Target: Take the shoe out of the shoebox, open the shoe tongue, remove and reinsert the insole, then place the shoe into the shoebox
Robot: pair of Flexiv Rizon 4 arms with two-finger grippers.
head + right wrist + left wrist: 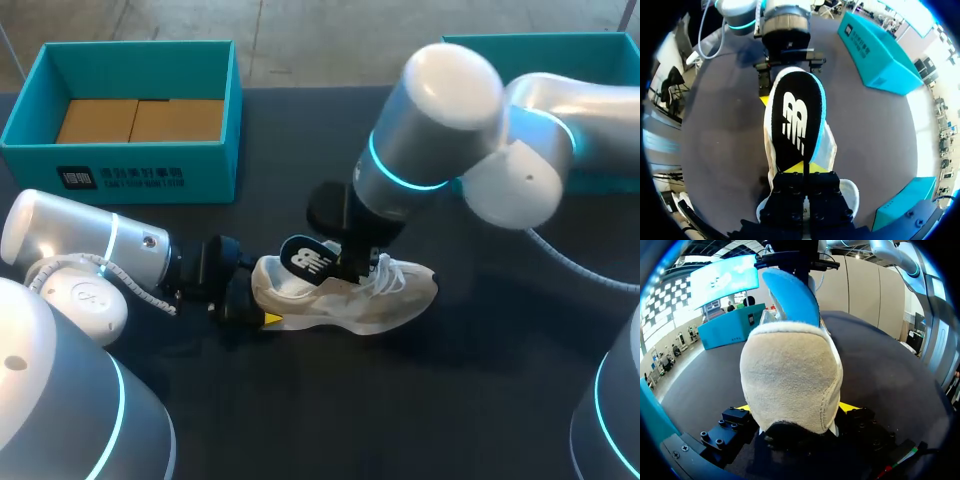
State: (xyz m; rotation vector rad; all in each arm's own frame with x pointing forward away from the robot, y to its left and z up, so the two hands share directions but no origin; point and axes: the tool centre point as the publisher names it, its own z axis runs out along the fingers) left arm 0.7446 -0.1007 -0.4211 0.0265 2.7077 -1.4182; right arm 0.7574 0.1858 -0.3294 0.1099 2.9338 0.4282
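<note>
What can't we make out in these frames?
Head view: the right arm covers the grip on the insole.
Left wrist view: the heel of the shoe hides its toe.
Right wrist view: the right gripper hides whether the insole's near end is out of the shoe.

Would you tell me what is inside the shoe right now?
The black insole stands partly inside the shoe, pinched by the right gripper; its lower end is hidden.

My left arm (85, 250) comes in low from the left. The left gripper (255, 303) slants downward, its fingers clamping the shoe (350, 300) at the heel. My right arm (440, 110) reaches past the middle, wrist pointing down, and the right gripper (347, 268) pinches the insole (305, 260).
</note>
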